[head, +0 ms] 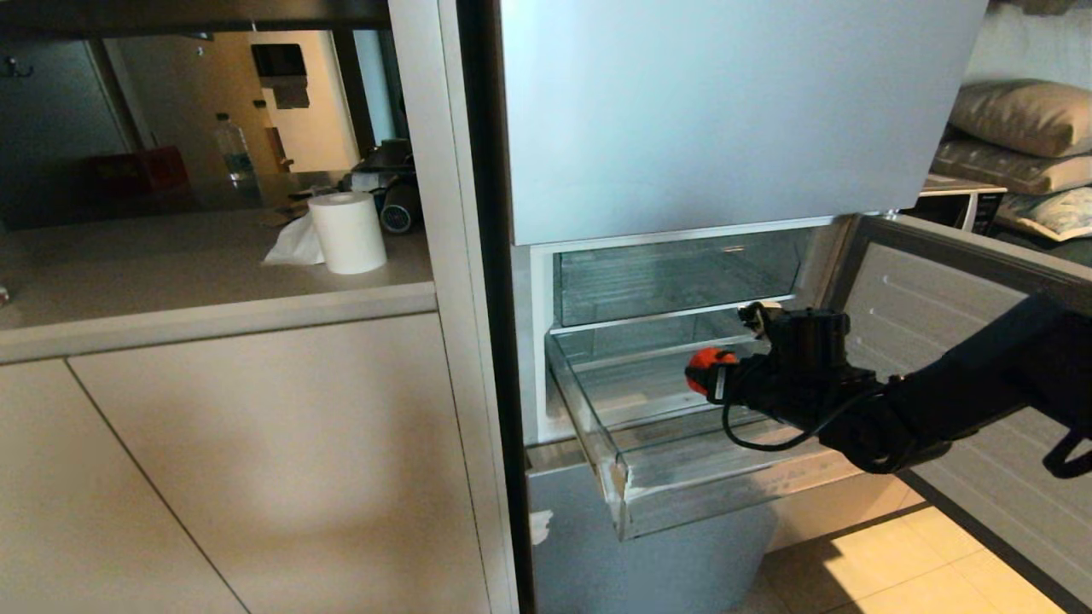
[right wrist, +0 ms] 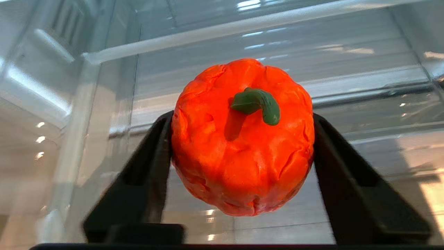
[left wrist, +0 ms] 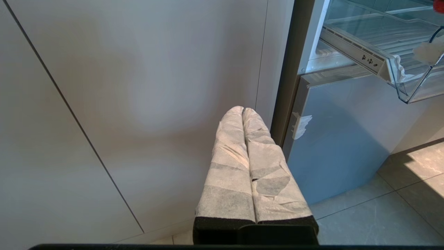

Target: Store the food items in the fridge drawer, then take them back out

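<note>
red pepper (right wrist: 242,139) gripped by right tool (right wrist: 242,146) over fridge drawer (head: 618,486); lower gently onto ribbed floor before releasing. left tool (left wrist: 242,114) clenched, parked.

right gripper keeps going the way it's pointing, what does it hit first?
Probably the fridge drawer. The right gripper, shut on the red pepper, points into it, so the pepper would likely meet the ribbed floor or back wall first; depth is unclear.

From our head we look down at the open fridge drawer (head: 648,443). Our left wrist view shares it from low; our right wrist sits close inside.
</note>
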